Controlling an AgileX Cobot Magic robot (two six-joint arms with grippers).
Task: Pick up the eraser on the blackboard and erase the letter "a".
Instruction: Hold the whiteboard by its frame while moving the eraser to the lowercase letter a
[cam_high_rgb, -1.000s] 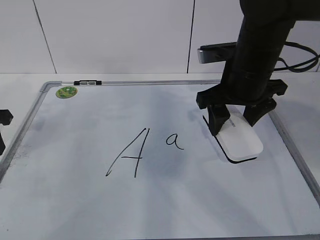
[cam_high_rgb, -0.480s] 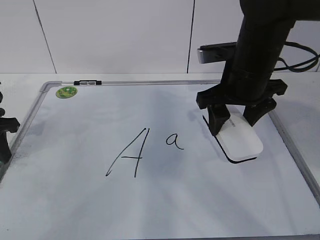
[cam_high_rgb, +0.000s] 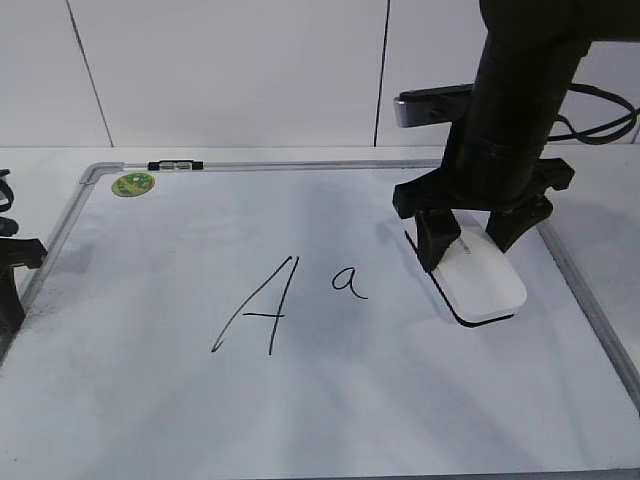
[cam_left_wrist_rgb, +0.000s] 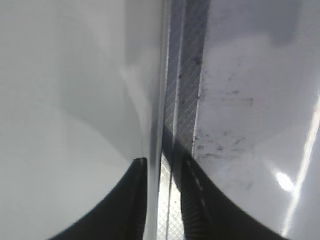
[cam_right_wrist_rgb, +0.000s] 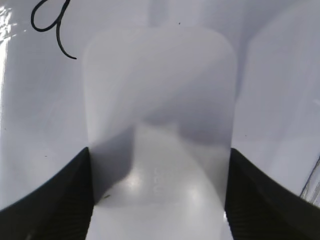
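Note:
The white eraser (cam_high_rgb: 482, 280) lies on the right part of the blackboard (cam_high_rgb: 300, 400), to the right of the small letter "a" (cam_high_rgb: 349, 282). My right gripper (cam_high_rgb: 470, 245) comes down from above and is shut on the eraser's far end, one finger against each long side. In the right wrist view the eraser (cam_right_wrist_rgb: 159, 110) fills the space between the fingers (cam_right_wrist_rgb: 159, 200), and the tail of the "a" (cam_right_wrist_rgb: 50, 25) shows at top left. My left gripper (cam_left_wrist_rgb: 164, 200) is at the board's left frame (cam_left_wrist_rgb: 182, 75), its fingers nearly together over the rail.
A large capital "A" (cam_high_rgb: 262, 310) is written left of the "a". A round green sticker (cam_high_rgb: 133, 184) and a small black marker clip (cam_high_rgb: 174, 165) sit at the board's top left. Grey smudges (cam_left_wrist_rgb: 225, 115) mark the board near the left frame.
The left gripper has moved in a little along the board's left edge. The right gripper and the eraser have not moved.

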